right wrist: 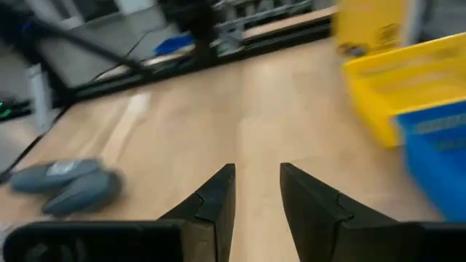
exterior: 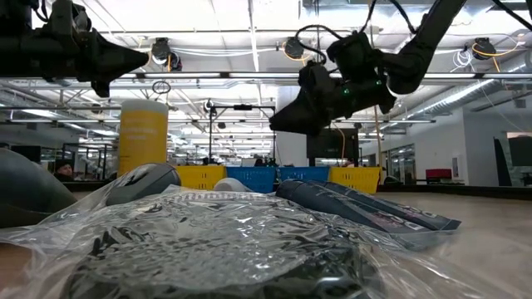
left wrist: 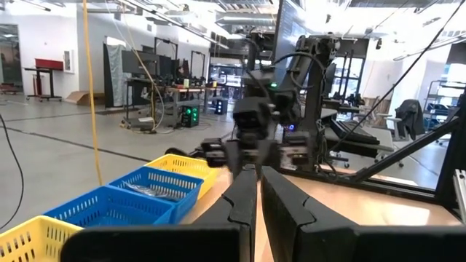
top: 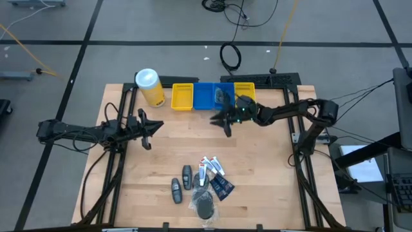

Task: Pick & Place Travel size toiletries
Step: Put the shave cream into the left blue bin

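The travel size toiletries lie near the table's front edge: white tubes (top: 209, 169), two grey oval bottles (top: 181, 183), a dark sachet (top: 221, 187) and a black puff (top: 205, 205) in clear wrap. The bottles (right wrist: 65, 185) also show in the right wrist view. My right gripper (top: 222, 119) (right wrist: 256, 191) hovers open above the table just in front of the bins, with nothing between its fingers. My left gripper (top: 149, 132) (left wrist: 257, 193) waits shut at the table's left, raised off the wood. A dark item (top: 222, 96) lies in a blue bin (top: 207, 95).
A row of bins stands at the far edge: yellow (top: 182, 96), blue, blue, yellow (top: 245, 91). A tall yellow canister (top: 149, 86) with a white lid stands left of them. Bare wood (top: 193, 142) lies between the bins and the toiletries.
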